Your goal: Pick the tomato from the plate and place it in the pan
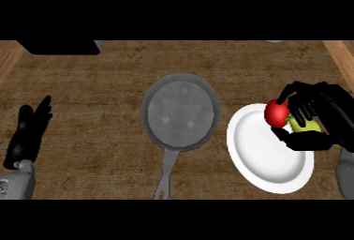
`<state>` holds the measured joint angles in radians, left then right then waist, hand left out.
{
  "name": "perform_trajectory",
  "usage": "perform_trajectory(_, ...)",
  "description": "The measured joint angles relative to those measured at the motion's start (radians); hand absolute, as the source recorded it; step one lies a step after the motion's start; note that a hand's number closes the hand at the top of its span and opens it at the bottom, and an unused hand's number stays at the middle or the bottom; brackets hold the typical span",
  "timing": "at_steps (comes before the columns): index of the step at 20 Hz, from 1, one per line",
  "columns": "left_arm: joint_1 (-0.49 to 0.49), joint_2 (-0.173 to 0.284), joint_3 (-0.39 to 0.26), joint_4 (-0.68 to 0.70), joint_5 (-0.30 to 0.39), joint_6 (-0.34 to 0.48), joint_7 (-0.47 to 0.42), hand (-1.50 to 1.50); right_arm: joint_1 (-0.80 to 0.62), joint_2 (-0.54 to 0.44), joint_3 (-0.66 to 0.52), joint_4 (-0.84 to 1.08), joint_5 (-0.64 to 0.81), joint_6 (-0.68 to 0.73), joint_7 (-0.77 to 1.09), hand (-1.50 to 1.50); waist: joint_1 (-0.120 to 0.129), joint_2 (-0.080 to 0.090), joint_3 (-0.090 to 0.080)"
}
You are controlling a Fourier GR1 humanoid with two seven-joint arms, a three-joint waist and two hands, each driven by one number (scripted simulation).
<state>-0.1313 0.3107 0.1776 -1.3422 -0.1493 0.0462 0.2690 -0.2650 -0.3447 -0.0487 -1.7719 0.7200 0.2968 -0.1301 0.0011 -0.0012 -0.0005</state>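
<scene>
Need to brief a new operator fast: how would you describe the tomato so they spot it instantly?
Start at the grey pan mid-counter, then look right to the white plate. At its upper rim, inside the right hand, sits the tomato: round and red, unlike the yellow-green item beside it.
</scene>
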Motion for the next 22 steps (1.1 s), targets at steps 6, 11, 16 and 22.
perform_trajectory(6, -0.011, 0.017, 0.018, 0.014, 0.015, -0.031, -0.008, 0.0, -0.168, 0.155, 0.078, 0.127, 0.027, -0.019, 0.146, 1.5, 0.009, 0.002, 0.0)
perform_trajectory(11, -0.009, 0.004, 0.015, 0.036, 0.007, -0.026, -0.037, 0.0, -0.316, 0.269, 0.096, 0.343, 0.055, -0.096, 0.186, 1.5, 0.014, 0.004, 0.0)
perform_trajectory(16, -0.011, 0.005, 0.017, 0.041, 0.003, -0.032, -0.052, 0.0, -0.459, 0.322, 0.118, 0.626, 0.059, -0.226, 0.184, 1.5, 0.023, 0.007, 0.0)
perform_trajectory(22, -0.038, 0.001, 0.009, 0.046, 0.001, -0.041, -0.033, 0.0, -0.586, 0.339, 0.18, 0.964, -0.024, -0.405, 0.117, 1.5, 0.04, 0.012, 0.001)
